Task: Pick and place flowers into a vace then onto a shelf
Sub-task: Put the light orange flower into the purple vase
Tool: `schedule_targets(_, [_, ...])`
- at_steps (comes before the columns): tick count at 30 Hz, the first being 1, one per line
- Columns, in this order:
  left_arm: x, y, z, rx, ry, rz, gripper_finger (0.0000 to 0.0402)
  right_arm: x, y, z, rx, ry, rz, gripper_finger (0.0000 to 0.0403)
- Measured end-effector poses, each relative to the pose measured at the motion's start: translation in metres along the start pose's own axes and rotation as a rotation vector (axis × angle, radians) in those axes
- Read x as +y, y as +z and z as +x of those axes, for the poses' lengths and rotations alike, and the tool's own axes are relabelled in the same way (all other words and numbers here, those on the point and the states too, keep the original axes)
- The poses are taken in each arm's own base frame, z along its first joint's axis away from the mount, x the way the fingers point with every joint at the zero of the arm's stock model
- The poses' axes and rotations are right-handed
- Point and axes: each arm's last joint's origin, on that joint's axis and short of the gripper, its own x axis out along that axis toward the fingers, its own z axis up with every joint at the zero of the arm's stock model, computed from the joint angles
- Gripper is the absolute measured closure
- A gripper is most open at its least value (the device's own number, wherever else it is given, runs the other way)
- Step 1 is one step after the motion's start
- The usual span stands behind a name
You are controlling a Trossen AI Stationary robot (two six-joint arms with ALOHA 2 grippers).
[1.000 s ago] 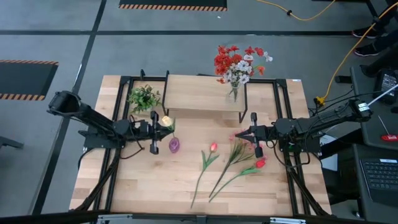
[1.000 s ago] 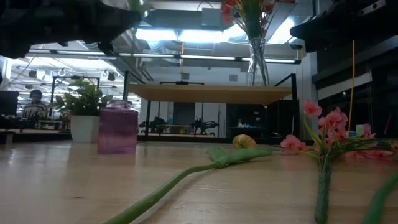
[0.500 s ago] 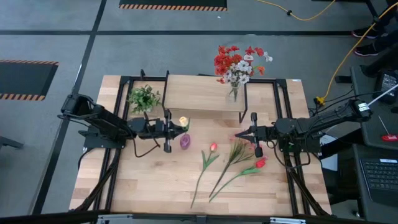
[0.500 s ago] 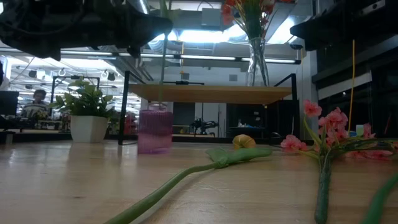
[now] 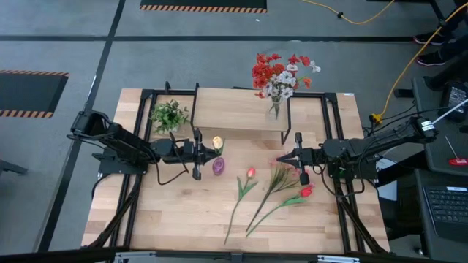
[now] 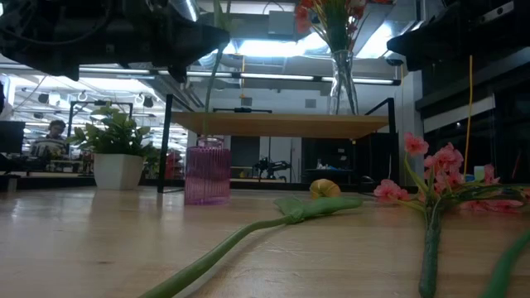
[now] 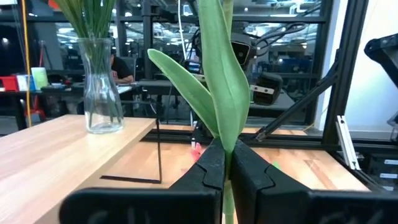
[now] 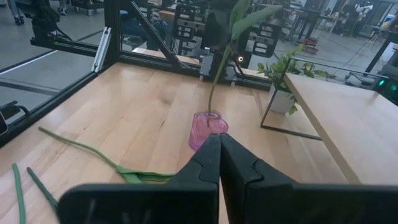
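The left pincer (image 5: 207,152) pinches a smooth green tulip stem (image 7: 219,81) standing in the ribbed pink vase (image 6: 207,170); the right pincer (image 5: 285,158), beyond the vase, is pressed together.

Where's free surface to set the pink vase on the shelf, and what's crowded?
The shelf is bare from its potted-plant side to the glass vase at the other end. The tabletop's front-left corner is bare. Crowded: loose flowers front-centre, near the pink vase.

In the low view, the clear glass vase (image 6: 343,83) on the light-wood shelf (image 6: 281,124) loses its red blooms past the twelve o'clock edge. A thick green stem (image 6: 236,248) runs out at six o'clock. The distant seated person (image 6: 51,141) is too small to make out.
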Motion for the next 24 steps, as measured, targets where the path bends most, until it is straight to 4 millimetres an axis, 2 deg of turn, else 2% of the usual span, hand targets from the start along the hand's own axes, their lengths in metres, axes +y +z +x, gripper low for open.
schedule_targets(7, [0.000, -0.001, 0.000, 0.008, 0.004, -0.021, 0.0388, 0.000, 0.000, 0.000, 0.000, 0.000, 0.000, 0.0398])
schedule_targets(15, [0.002, -0.013, -0.002, 0.115, 0.037, 0.003, 0.0346, 0.000, 0.000, 0.000, 0.002, 0.000, 0.000, 0.0398])
schedule_targets(24, [0.002, -0.014, -0.002, 0.125, 0.045, -0.027, 0.0305, 0.000, 0.000, 0.000, 0.003, 0.000, 0.005, 0.0398])
